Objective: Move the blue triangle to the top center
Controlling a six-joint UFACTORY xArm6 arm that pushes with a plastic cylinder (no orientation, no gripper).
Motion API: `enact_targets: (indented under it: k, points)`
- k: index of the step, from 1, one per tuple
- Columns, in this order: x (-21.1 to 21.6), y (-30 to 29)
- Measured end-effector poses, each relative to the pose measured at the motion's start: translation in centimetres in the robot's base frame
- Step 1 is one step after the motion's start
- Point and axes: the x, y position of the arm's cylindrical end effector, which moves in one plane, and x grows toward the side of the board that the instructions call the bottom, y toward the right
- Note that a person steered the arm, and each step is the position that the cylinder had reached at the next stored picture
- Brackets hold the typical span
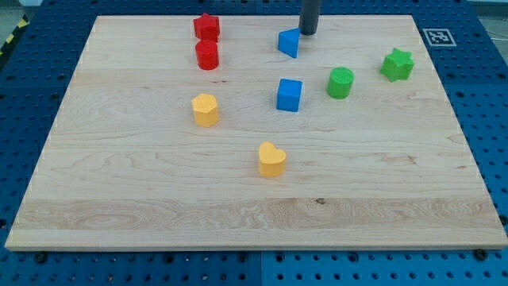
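Note:
The blue triangle (289, 42) lies near the view's top, a little right of centre, on the wooden board (119, 183). My tip (307, 32) comes down from the view's top edge and stands just right of and slightly above the triangle, touching or almost touching its right side. A blue cube (289, 94) sits below the triangle.
A red star (206, 26) and a red cylinder (207, 55) stand at the top left of centre. A green cylinder (340, 83) and a green star (397, 64) are at the right. A yellow hexagon (205, 110) and a yellow heart (271, 160) lie lower down.

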Motion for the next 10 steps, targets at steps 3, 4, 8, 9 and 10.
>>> enact_targets:
  k: [3, 4, 8, 9, 10]
  points:
    - [0.5, 1.7]
    - [2.4, 3.0]
    - [8.1, -4.1]
    - [8.1, -4.5]
    - [7.7, -3.9]
